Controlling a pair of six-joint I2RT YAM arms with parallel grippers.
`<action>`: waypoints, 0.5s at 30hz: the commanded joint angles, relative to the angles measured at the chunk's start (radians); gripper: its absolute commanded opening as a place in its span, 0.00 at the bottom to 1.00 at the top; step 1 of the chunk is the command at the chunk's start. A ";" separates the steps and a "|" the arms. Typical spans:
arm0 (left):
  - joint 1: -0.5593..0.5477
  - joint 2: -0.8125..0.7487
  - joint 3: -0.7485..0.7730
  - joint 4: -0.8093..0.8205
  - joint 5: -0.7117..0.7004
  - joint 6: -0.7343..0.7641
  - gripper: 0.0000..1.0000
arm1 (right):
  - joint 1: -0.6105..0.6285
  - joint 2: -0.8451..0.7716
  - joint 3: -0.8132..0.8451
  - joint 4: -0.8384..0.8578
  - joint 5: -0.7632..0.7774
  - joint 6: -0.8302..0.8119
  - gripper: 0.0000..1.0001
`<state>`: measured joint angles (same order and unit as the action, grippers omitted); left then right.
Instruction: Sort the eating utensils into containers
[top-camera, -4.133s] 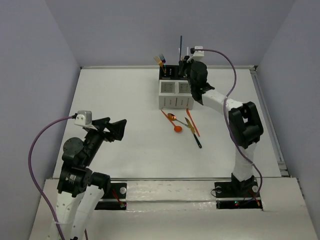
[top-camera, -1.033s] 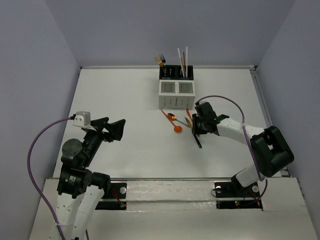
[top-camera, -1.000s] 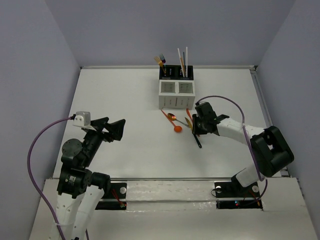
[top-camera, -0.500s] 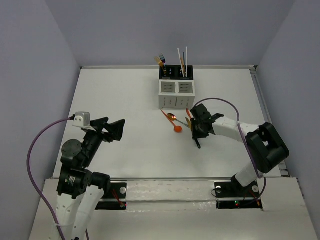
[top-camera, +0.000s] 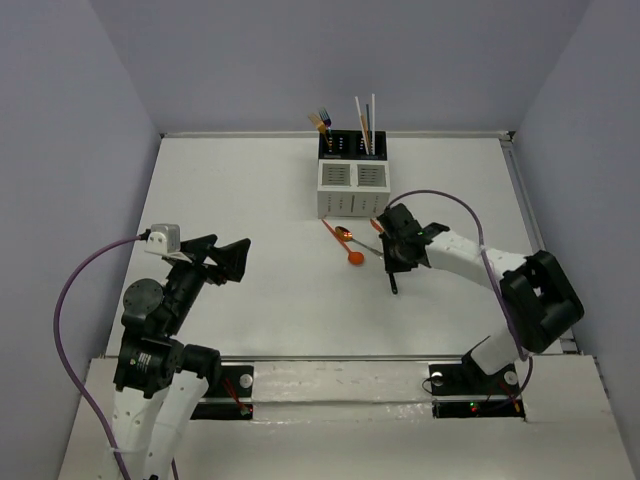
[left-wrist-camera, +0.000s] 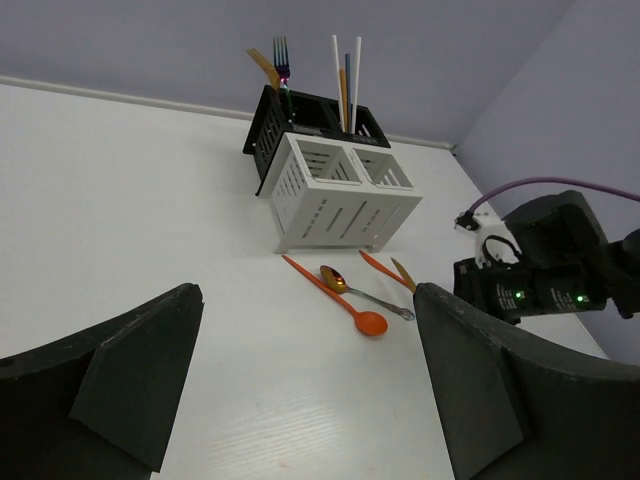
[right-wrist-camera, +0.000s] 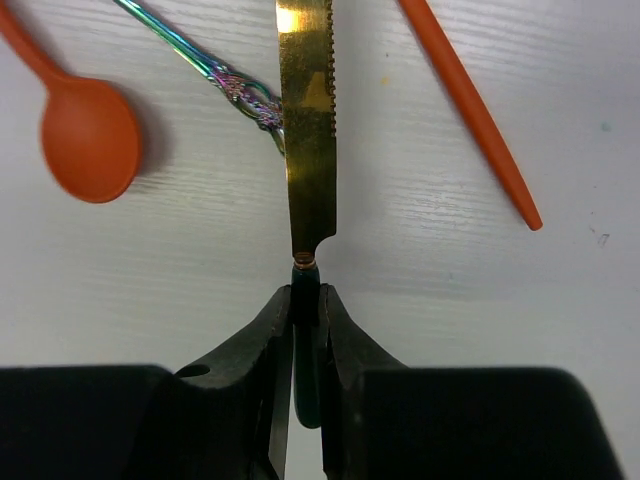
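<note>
My right gripper (right-wrist-camera: 306, 300) is shut on the dark green handle of a gold knife (right-wrist-camera: 306, 120), low over the table in front of the caddy (top-camera: 352, 180). The knife blade points at the caddy and lies over the handle of an iridescent spoon (right-wrist-camera: 215, 65). An orange spoon (right-wrist-camera: 85, 135) lies to its left and an orange stick (right-wrist-camera: 470, 110) to its right. In the top view the right gripper (top-camera: 392, 262) is just right of the orange spoon (top-camera: 354, 257). The caddy's black back boxes hold forks (top-camera: 321, 120) and several sticks (top-camera: 366, 120). My left gripper (top-camera: 232, 258) is open, empty and raised far to the left.
The caddy's two white front boxes (left-wrist-camera: 345, 195) look empty in the left wrist view. A raised rail (top-camera: 535, 240) runs along the table's right edge. Purple cables (top-camera: 460, 215) loop over both arms. Walls close the table at the back and sides.
The right arm came down from the caddy to the utensils on the table. In the last second its gripper closed on the knife handle and shifted slightly left; the left arm did not move.
</note>
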<state>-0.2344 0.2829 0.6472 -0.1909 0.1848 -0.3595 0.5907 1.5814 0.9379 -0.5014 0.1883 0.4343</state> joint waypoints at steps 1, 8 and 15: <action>-0.005 -0.011 -0.008 0.053 0.018 0.010 0.99 | 0.009 -0.161 0.025 0.026 -0.049 -0.042 0.07; -0.005 -0.010 -0.008 0.051 0.018 0.011 0.99 | 0.009 -0.337 0.048 0.171 -0.177 -0.083 0.07; -0.005 -0.004 -0.006 0.053 0.015 0.011 0.99 | 0.009 -0.278 0.127 0.484 0.014 -0.138 0.07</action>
<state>-0.2344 0.2829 0.6472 -0.1909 0.1844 -0.3599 0.5907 1.2564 0.9886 -0.3073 0.1013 0.3534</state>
